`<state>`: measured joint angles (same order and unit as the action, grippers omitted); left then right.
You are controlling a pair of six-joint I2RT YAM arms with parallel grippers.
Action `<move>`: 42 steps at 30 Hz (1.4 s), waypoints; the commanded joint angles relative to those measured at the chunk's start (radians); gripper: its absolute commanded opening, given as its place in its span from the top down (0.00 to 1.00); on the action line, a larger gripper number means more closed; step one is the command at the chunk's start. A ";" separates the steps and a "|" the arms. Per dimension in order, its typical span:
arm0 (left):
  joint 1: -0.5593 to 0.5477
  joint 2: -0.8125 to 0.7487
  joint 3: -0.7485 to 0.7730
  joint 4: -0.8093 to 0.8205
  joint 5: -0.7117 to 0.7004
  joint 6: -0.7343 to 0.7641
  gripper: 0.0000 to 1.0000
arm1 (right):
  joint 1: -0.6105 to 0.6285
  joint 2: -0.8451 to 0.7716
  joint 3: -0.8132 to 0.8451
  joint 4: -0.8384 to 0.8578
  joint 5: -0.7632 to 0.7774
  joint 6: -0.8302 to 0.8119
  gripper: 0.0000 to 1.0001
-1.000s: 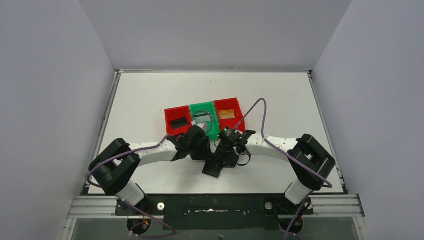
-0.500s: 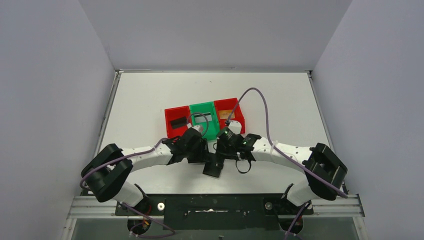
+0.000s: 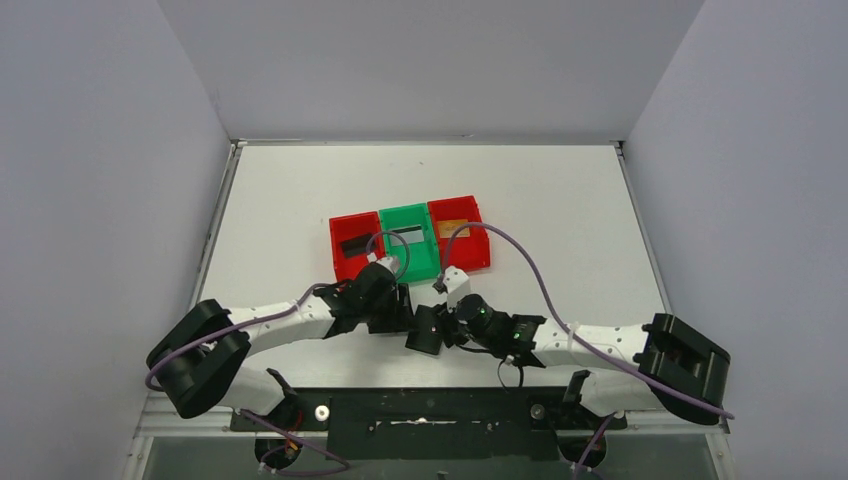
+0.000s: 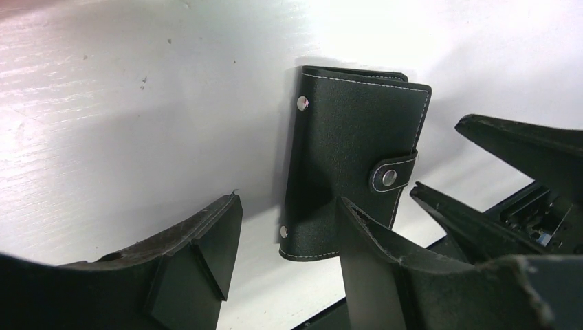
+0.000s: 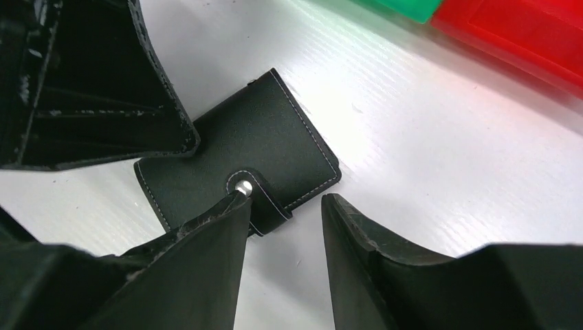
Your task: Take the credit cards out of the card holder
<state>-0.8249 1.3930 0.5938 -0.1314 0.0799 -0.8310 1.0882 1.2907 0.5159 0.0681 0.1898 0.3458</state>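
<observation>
The card holder point(image 3: 427, 331) lies shut and snapped on the table between my two grippers. In the left wrist view it point(image 4: 350, 151) lies flat, its snap tab on the right edge. My left gripper point(image 4: 289, 203) is open, with one fingertip over the holder's near edge. My right gripper point(image 5: 285, 199) is open and empty, its left fingertip point(image 5: 237, 206) at the snap tab of the holder point(image 5: 254, 148). The black card point(image 3: 356, 245) lies in the left red bin, the silver-grey card point(image 3: 405, 236) in the green bin, and the orange-gold card point(image 3: 456, 228) in the right red bin.
Three bins stand in a row behind the grippers: left red bin point(image 3: 338, 262), green bin point(image 3: 424, 262), right red bin point(image 3: 478, 252). Purple cables loop over both arms. The table's front edge point(image 3: 430, 382) is close in front of the holder.
Both arms have swung outward at the elbows. My right gripper has turned at the holder. The holder has not moved.
</observation>
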 commanded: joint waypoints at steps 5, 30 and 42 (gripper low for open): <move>0.000 -0.004 0.011 0.005 0.025 0.016 0.47 | -0.061 -0.094 -0.107 0.270 -0.235 -0.097 0.56; -0.011 0.080 0.060 0.001 0.060 0.050 0.48 | -0.039 0.101 -0.147 0.278 -0.165 -0.195 0.74; -0.034 0.191 0.089 -0.060 -0.014 0.039 0.58 | -0.058 -0.039 -0.227 0.483 -0.201 -0.066 1.00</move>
<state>-0.8345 1.5066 0.6777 -0.1188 0.1200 -0.7998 1.0409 1.3270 0.3355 0.4263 -0.0036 0.2173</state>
